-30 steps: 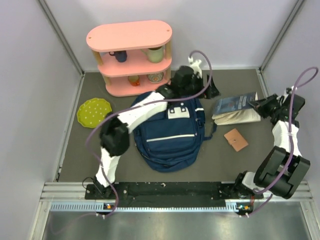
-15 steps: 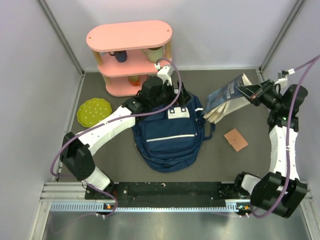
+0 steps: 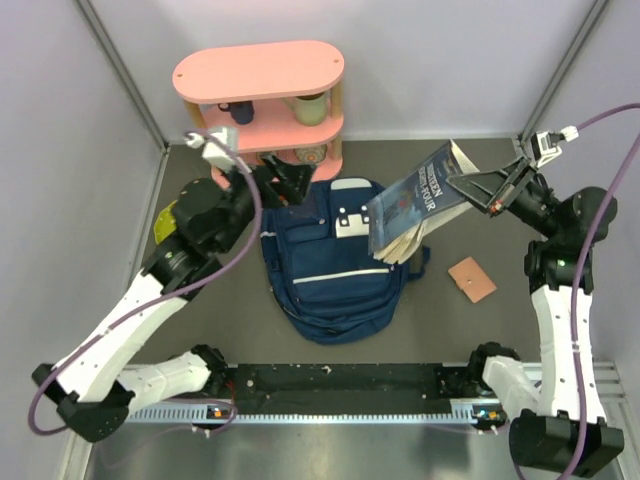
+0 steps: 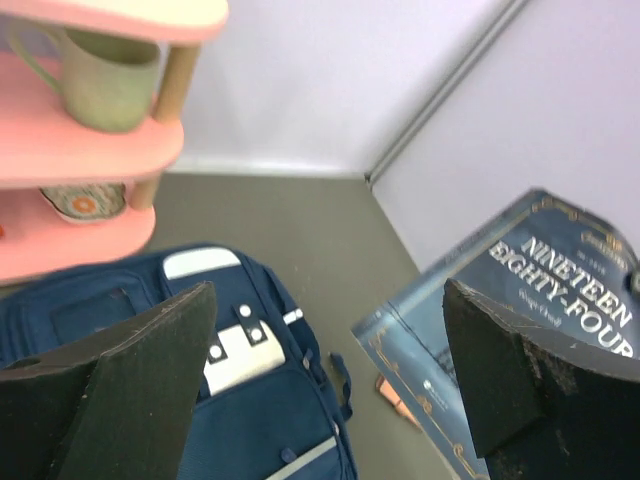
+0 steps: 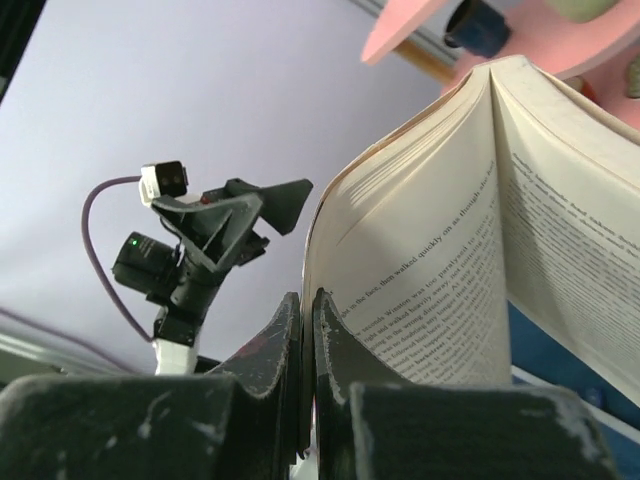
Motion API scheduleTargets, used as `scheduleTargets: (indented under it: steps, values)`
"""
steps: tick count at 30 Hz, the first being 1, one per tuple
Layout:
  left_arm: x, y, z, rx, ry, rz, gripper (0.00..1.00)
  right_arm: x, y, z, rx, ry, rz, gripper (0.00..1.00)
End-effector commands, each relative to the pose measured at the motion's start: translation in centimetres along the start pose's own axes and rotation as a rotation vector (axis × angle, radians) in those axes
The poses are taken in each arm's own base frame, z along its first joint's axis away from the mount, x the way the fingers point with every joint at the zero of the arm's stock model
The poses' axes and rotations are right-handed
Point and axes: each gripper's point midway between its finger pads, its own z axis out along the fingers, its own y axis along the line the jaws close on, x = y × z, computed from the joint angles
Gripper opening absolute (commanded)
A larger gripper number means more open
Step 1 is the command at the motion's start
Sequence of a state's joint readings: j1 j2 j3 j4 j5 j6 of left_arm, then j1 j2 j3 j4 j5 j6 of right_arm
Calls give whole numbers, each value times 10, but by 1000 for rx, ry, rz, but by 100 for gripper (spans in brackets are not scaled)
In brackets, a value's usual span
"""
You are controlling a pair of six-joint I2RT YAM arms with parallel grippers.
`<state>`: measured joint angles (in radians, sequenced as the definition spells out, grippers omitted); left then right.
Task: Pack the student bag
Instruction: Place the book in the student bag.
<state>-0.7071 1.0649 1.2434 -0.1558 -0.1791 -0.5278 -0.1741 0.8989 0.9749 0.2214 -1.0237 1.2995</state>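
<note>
Lifted book (image 3: 412,205); student bag (image 3: 335,275) flat on counter (image 3: 480,335).
Right fingers (image 3: 478,187) pinch book's edge, pages fanning; left fingers (image 4: 140,360) spread, empty. Best: left holds bag mouth wide, book lowered spine-first.

navy student bag (image 3: 333,282), lying flat, front up

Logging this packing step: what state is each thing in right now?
student bag: lying flat, front up.
Nineteen Eighty-Four book: held in the air, hanging open over the student bag's right edge.
right claw: shut on the book.
left claw: open, empty.
brown wallet: lying flat on the table.
green mug: upright on the pink shelf.
</note>
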Motion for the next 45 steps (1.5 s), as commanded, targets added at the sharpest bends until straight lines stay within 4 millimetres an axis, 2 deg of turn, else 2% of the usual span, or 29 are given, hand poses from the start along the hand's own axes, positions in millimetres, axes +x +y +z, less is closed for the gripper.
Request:
scheduleTargets:
  steps: [1, 5, 10, 13, 14, 15, 17, 18, 20, 21, 22, 24, 25, 27, 28, 30, 31, 33, 34, 35, 38, 42, 43, 45]
  values:
    - [-39, 14, -28, -86, -118, 43, 99, 16, 71, -12, -141, 7, -81, 0]
    - [-43, 19, -35, -116, -112, 70, 98, 33, 73, -16, -148, 33, 4, 0]
    - [-29, 25, -28, -124, -68, 80, 98, 45, 55, -10, -150, 67, 90, 0]
    - [-18, 24, -20, -110, -33, 75, 98, 55, 29, 5, -150, 106, 181, 0]
    - [-14, 24, -18, -108, -20, 74, 98, 70, 11, 12, -150, 141, 230, 0]
    - [-8, 24, -14, -103, 0, 72, 98, 70, -5, 22, -147, 137, 253, 0]
    - [-1, 25, -10, -100, 26, 74, 98, 88, -36, 36, -113, 184, 285, 0]
    - [5, 22, -6, -78, 52, 75, 98, 89, -57, 47, -89, 183, 298, 0]
    - [13, 22, -2, -65, 81, 81, 98, 91, -78, 53, -75, 166, 301, 0]
    - [24, 21, 3, -44, 117, 89, 98, 87, -89, 59, -59, 147, 295, 0]
    - [30, 21, 4, -35, 136, 92, 98, 90, -109, 65, -14, 155, 279, 0]
    - [55, 25, 11, -19, 208, 107, 98, 85, -122, 74, 10, 149, 240, 0]
    - [65, 28, 13, -18, 237, 111, 98, 88, -140, 78, 50, 163, 224, 0]
    - [93, 39, 18, -31, 310, 112, 98, 84, -147, 85, 66, 170, 189, 1]
    - [102, 41, 20, -29, 332, 110, 98, 85, -161, 87, 99, 181, 172, 3]
    - [125, 53, 26, -52, 376, 102, 98, 83, -169, 93, 123, 193, 142, 18]
    - [130, 56, 29, -53, 381, 100, 98, 83, -173, 94, 130, 200, 111, 26]
    - [151, 59, 35, -32, 433, 93, 98, 84, -192, 93, 226, 205, 113, 38]
    - [159, 60, 37, -25, 458, 92, 98, 80, -198, 92, 254, 208, 23, 48]
    - [169, 65, 41, -34, 485, 93, 98, 84, -213, 81, 368, 206, 35, 66]
    - [193, 74, 46, -55, 546, 75, 99, 80, -226, 59, 517, 187, -67, 81]
    - [222, 88, 53, -82, 616, 58, 99, 90, -234, 35, 590, 164, -77, 86]
    - [228, 90, 54, -84, 636, 53, 99, 101, -243, 27, 613, 174, -50, 87]
    - [242, 92, 59, -88, 673, 36, 98, 105, -244, 23, 612, 156, -24, 88]
